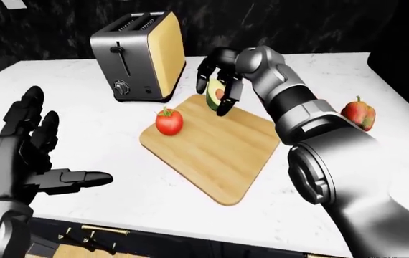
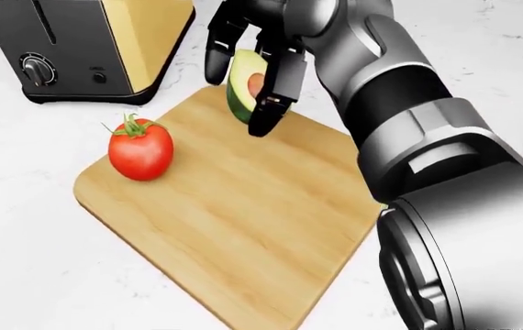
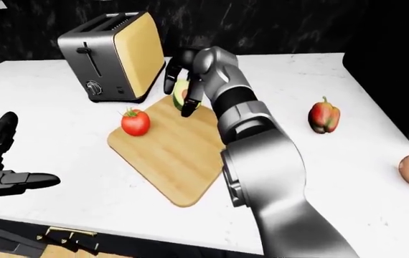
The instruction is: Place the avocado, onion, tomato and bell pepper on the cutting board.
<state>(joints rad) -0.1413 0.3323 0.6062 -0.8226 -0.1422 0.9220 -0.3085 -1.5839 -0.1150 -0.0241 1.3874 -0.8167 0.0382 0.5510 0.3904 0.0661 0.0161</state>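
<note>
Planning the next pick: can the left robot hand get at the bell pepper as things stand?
Probably not. The left robot hand hangs open at far left; the bell pepper sits beyond the cutting board and the right arm.

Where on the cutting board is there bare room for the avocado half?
Most of the cutting board is bare: the whole stretch from the tomato at its left edge to the right and bottom corners. The top corner is crowded, where the right hand holds the avocado half near the toaster.
</note>
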